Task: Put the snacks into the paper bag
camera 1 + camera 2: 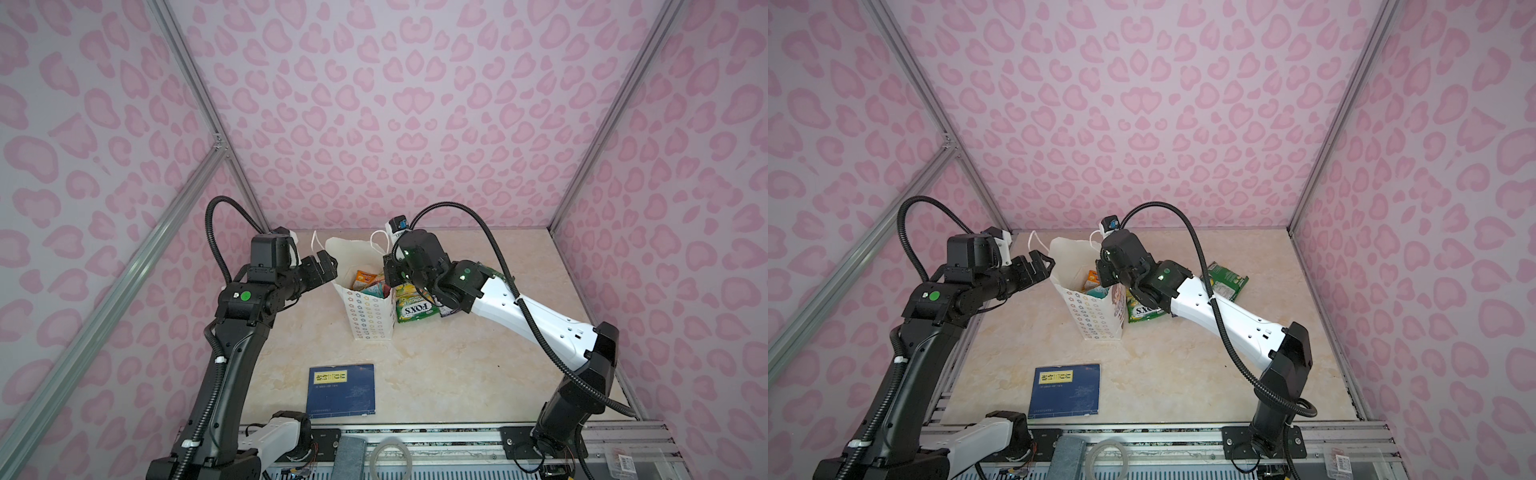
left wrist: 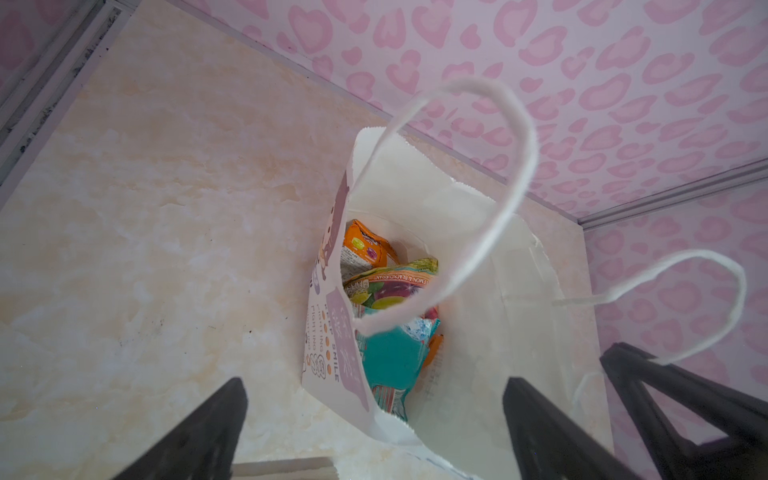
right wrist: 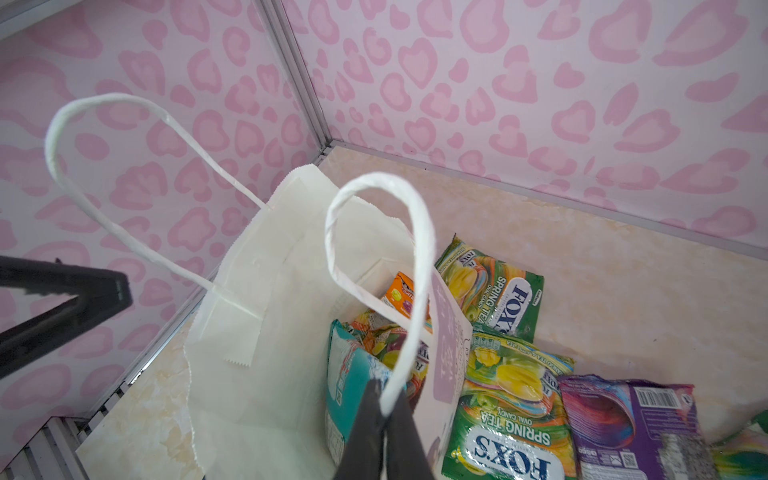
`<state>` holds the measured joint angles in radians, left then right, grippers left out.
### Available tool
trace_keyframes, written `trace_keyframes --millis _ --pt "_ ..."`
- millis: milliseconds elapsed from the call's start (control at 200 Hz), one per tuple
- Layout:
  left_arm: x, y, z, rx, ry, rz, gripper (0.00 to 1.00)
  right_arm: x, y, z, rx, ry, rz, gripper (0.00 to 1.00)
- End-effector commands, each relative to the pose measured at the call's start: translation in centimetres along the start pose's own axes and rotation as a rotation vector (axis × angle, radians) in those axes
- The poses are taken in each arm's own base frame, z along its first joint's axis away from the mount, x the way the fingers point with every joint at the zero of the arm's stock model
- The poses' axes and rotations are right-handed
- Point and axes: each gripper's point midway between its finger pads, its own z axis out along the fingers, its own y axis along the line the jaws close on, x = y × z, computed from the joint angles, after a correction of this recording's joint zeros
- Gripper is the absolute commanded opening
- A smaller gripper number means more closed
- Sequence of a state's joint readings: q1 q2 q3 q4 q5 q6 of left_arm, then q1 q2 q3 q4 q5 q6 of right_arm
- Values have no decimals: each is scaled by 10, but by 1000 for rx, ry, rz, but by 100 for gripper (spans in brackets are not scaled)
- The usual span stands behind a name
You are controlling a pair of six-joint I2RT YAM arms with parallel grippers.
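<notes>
My right pincer [image 3: 384, 401] was clamped shut on a cord handle [image 3: 419, 249] of the white flower-printed paper bag [image 3: 249, 299]. My left pincer [image 2: 374, 384] hung wide open and empty beside its left rim (glossy snack packets [image 2: 388, 357] inside).

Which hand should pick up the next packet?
Right, probably. The green FOX'S packet and purple packet lie beside the right hand, on its side of the paper bag, though it must first release the handle it pinches. The left hand is open, but the bag stands in its way.

paper bag [image 1: 1096, 320] upright on desk [image 1: 1183, 374], snacks [image 1: 1093, 281] inside; left tool [image 1: 1044, 260] spread beside its left rim; green packets [image 1: 1142, 313] right of it.
</notes>
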<state>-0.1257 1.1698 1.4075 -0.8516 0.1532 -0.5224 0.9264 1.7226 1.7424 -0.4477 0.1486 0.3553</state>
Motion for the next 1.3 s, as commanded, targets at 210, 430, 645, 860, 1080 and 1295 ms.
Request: trace_keyframes --millis 210,430,645,860,1080,1295 --pt "-3 16 56 -168 81 16 91 0 -4 -4 -5 -14 8 7" --pt "-5 14 63 -167 85 -18 5 0 -4 -5 -11 -12 -5 7" --pt "-24 12 26 -185 -23 12 3 -23 13 -10 -63 -54 -10 7" --pt "-7 27 44 -230 35 31 3 -22 29 14 -107 -38 4 6" --pt "-4 36 55 -246 47 29 3 -20 37 34 -124 -21 5 5" --pt "-2 37 52 -215 50 23 3 -26 28 24 -98 -31 -3 62"
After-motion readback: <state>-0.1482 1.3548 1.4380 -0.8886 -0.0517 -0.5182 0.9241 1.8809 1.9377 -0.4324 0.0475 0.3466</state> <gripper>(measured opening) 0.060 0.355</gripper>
